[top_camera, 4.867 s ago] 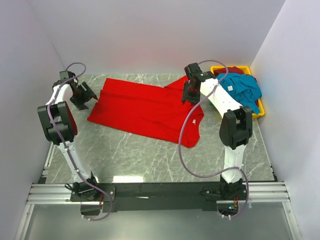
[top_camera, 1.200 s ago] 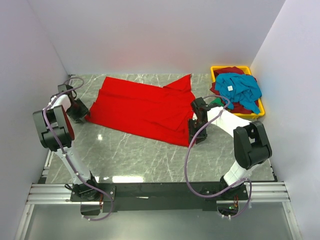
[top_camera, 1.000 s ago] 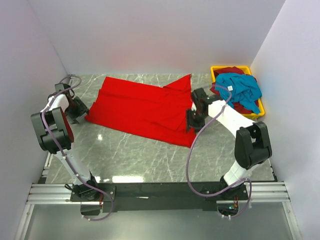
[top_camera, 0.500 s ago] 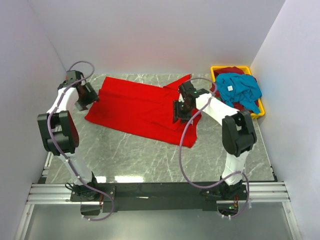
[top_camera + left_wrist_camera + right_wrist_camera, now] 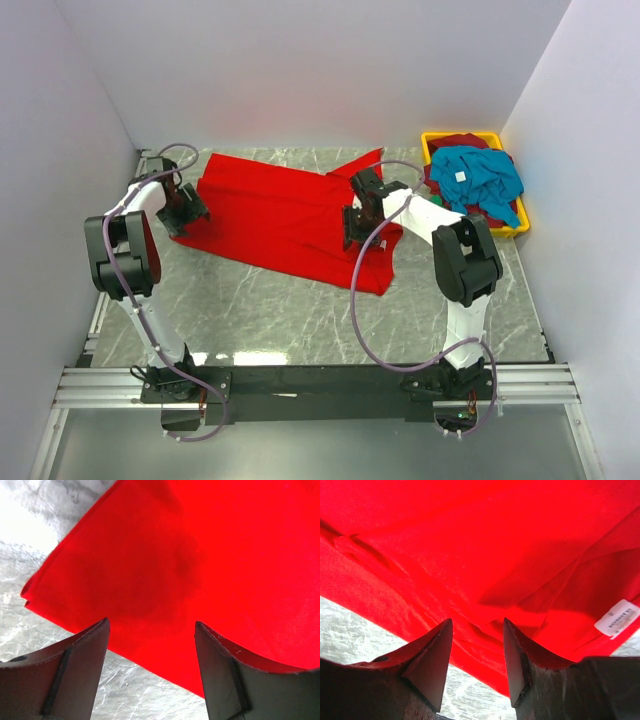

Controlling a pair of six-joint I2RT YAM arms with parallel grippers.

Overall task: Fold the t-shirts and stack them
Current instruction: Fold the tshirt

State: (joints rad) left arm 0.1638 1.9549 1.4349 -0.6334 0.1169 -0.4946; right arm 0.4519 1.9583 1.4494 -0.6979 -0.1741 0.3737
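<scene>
The bright red t-shirt (image 5: 290, 215) lies spread across the marble table. My left gripper (image 5: 187, 208) is open at the shirt's left edge; in the left wrist view (image 5: 152, 630) red cloth (image 5: 200, 555) lies under the spread fingers (image 5: 75, 675), nothing held. My right gripper (image 5: 353, 226) is open low over the shirt's right part; in the right wrist view (image 5: 476, 630) wrinkled cloth (image 5: 470, 540) and a white tag (image 5: 617, 617) show. The teal-blue t-shirt (image 5: 480, 178) with a white tag lies on a dark maroon one (image 5: 463, 142) in the bin. A bit of green cloth shows at the bin's front left edge.
The yellow plastic bin (image 5: 436, 137) stands at the back right corner. White walls close in the table on the left, back and right. Bare marble (image 5: 260, 300) lies between the shirt and the arm bases.
My left gripper moved right from beside the table's left side onto the shirt's left edge. My right gripper moved from the shirt's near right corner back and left over the cloth. The shirt barely shifted.
</scene>
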